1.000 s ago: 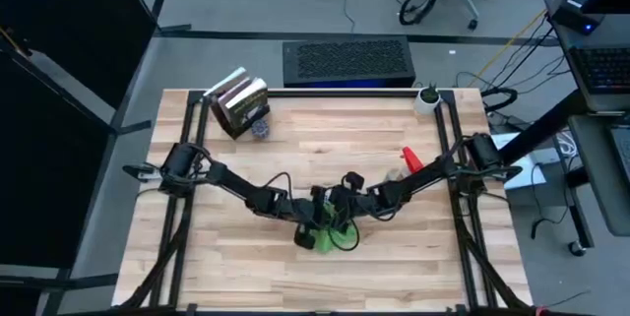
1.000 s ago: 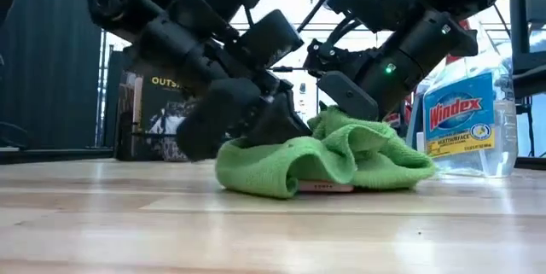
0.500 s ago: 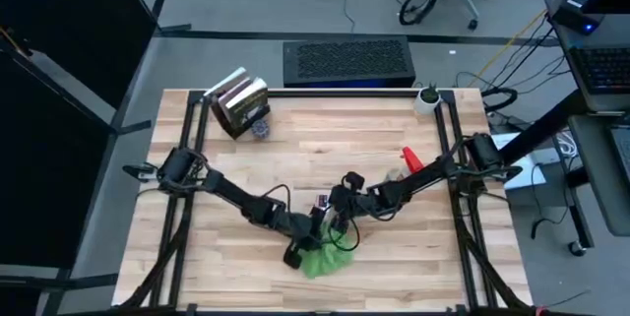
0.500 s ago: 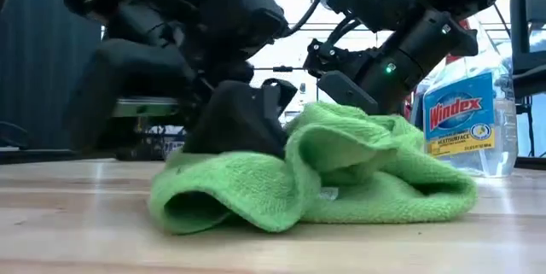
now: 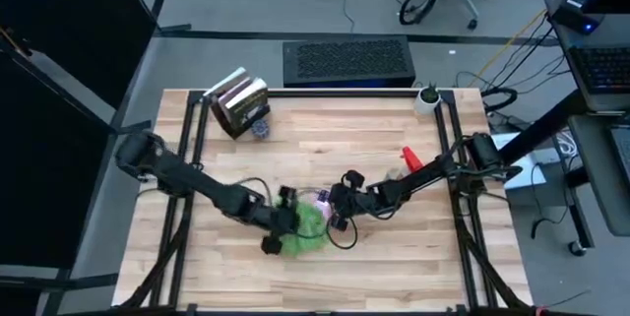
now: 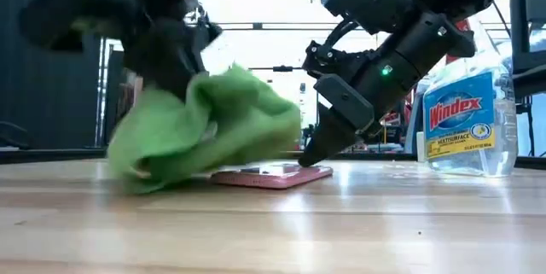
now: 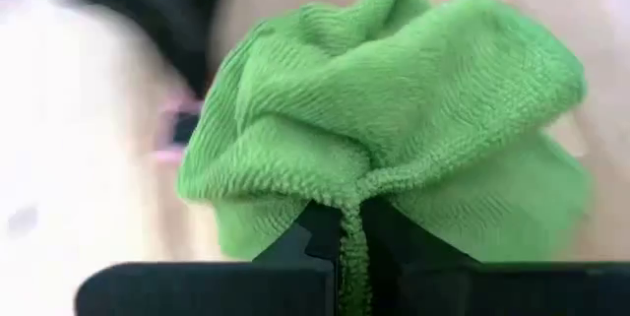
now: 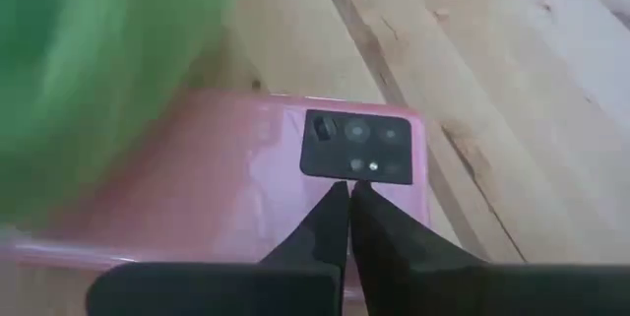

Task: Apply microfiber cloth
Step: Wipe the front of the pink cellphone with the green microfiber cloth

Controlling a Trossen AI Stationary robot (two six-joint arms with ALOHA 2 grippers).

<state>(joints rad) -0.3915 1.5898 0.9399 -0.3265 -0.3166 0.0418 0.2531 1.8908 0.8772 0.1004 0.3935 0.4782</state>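
While left end effector (image 7: pixel 342 242) pinches microfiber cloth (image 7: pixel 394 129), right end effector (image 8: pixel 348 208), fingers together, presses pink phone (image 8: pixel 246 183).

One camera looks straight down on the whole counter (image 5: pixel 394 149), one sits level at its surface, two ride the wrists close up; all share the green cloth (image 6: pixel 205 129).

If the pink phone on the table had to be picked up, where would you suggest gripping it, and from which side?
Probably across its long edges near the camera end, from above. The pink phone lies flat on the table, and only that end is bare: the microfiber cloth, pinched in the left tool, covers the other end. The right tool, shut, presses there now and would have to lift off first.
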